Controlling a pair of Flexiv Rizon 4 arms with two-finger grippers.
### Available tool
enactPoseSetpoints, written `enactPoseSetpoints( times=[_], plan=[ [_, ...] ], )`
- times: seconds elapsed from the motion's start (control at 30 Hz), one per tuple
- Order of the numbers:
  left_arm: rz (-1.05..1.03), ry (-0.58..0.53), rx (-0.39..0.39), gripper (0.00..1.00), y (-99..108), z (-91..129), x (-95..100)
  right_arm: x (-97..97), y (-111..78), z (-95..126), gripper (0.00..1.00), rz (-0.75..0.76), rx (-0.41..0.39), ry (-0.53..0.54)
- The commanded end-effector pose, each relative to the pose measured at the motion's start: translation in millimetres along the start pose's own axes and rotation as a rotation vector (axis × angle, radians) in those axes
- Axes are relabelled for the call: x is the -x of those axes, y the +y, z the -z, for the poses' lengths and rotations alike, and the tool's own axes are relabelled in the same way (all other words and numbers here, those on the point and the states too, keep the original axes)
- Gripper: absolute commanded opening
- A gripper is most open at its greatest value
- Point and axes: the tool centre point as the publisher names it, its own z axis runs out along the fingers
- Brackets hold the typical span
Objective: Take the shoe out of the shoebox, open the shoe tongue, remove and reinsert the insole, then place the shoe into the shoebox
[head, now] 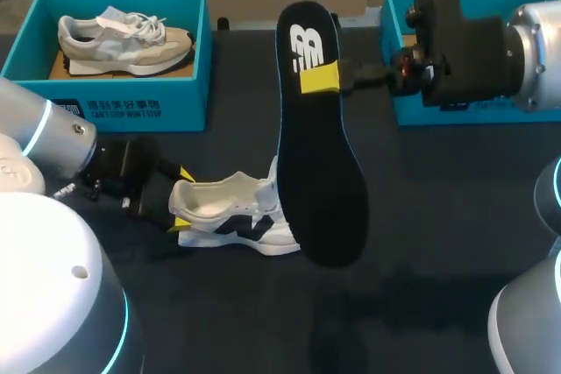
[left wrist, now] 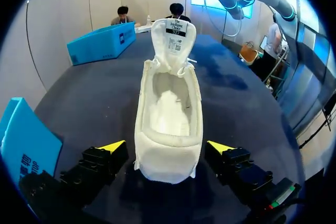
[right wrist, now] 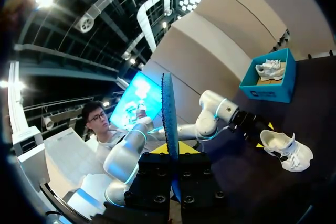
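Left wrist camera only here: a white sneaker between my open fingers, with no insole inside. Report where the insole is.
Observer: The black foam insole is in the air above the table. The right gripper is shut on it near the heel end.
Operator: Say how it sits relative to my shoe.
Observer: In the head view its wide toe end covers the front of the white sneaker.
Operator: Tell me what is in the box near my arm.
Observer: The open turquoise shoebox at the far left holds a second, beige sneaker.
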Motion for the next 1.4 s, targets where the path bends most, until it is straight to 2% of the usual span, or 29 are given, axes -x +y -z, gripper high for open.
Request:
enactPoseSetpoints(
  times=[0.03,0.3,0.43,0.73,0.93,1.17,1.4],
  plan=[
    [0.000,-0.003,0.002,1.00,-0.3,1.1,-2.0,-2.9,-2.8,-3.8,0.00,-0.002,0.008,-0.004],
    [0.000,-0.003,0.002,1.00,-0.3,1.1,-2.0,-2.9,-2.8,-3.8,0.00,-0.002,0.008,-0.004],
    [-0.016,-0.036,0.095,1.00,-3.2,13.5,0.4,-2.9,-2.8,-3.8,0.00,-0.002,0.008,-0.004],
    [-0.038,-0.007,0.255,1.00,-7.3,21.9,3.2,-2.9,-2.8,-3.8,0.00,-0.002,0.008,-0.004],
    [-0.062,0.002,0.344,1.00,-10.2,29.5,4.1,-2.9,-2.8,-3.8,0.00,-0.002,0.008,-0.004],
    [-0.109,0.001,0.458,1.00,-22.7,37.4,1.9,-2.9,-2.8,-3.8,0.00,-0.002,0.008,-0.004],
    [-0.111,0.002,0.520,1.00,-31.9,43.9,-2.3,-2.9,-2.8,-3.8,0.00,-0.002,0.008,-0.004]
  ],
)
